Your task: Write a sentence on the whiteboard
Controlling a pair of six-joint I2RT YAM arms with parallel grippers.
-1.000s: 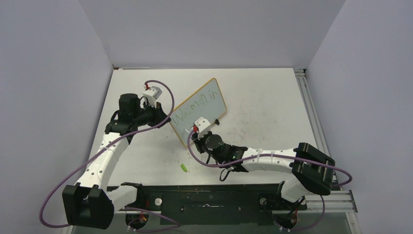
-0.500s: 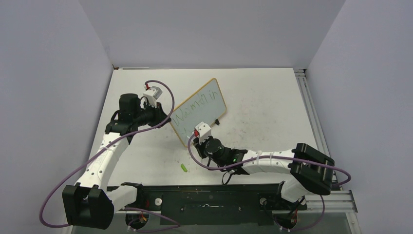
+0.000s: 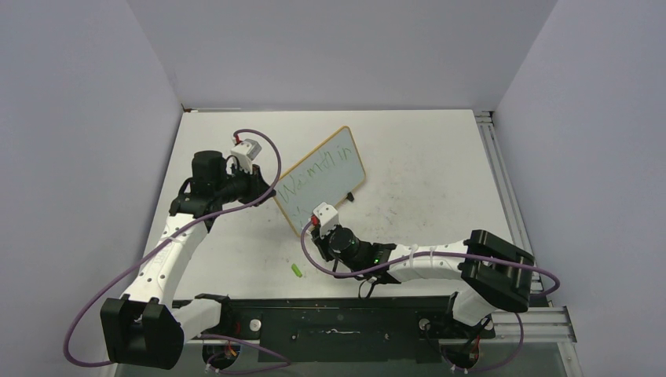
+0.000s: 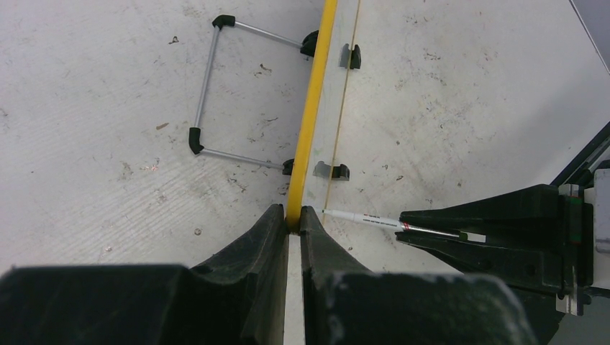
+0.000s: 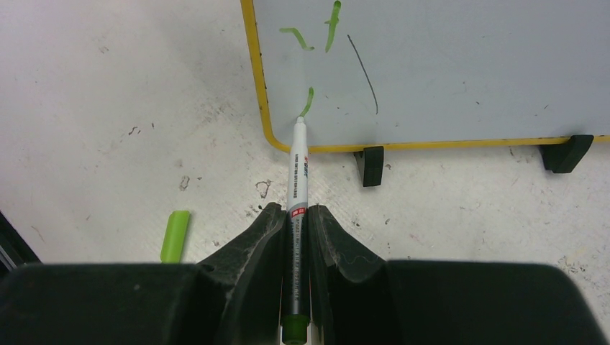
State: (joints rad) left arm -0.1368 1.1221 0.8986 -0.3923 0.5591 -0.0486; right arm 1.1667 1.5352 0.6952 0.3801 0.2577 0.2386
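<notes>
The whiteboard (image 3: 334, 169) stands tilted on its black feet, its yellow frame (image 4: 311, 122) seen edge-on in the left wrist view. My left gripper (image 3: 271, 190) is shut on the frame's edge (image 4: 293, 218). My right gripper (image 3: 311, 228) is shut on a white marker (image 5: 298, 169) with a green end; its tip touches the board (image 5: 446, 65) at the lower left corner, at the foot of a short green stroke (image 5: 309, 100). The sentence (image 3: 314, 174) shows as one green line and the start of a second. The marker also shows in the left wrist view (image 4: 374, 221).
The marker's green cap (image 3: 297, 270) lies on the table near the right arm, and also shows in the right wrist view (image 5: 175, 235). The board's wire stand (image 4: 208, 86) sits behind it, and black feet (image 5: 371, 165) in front. Walls enclose the table on three sides.
My right arm has drawn back toward the near edge and a little left, taking the marker tip down to the board's lower left corner. The left arm and the board have not moved.
</notes>
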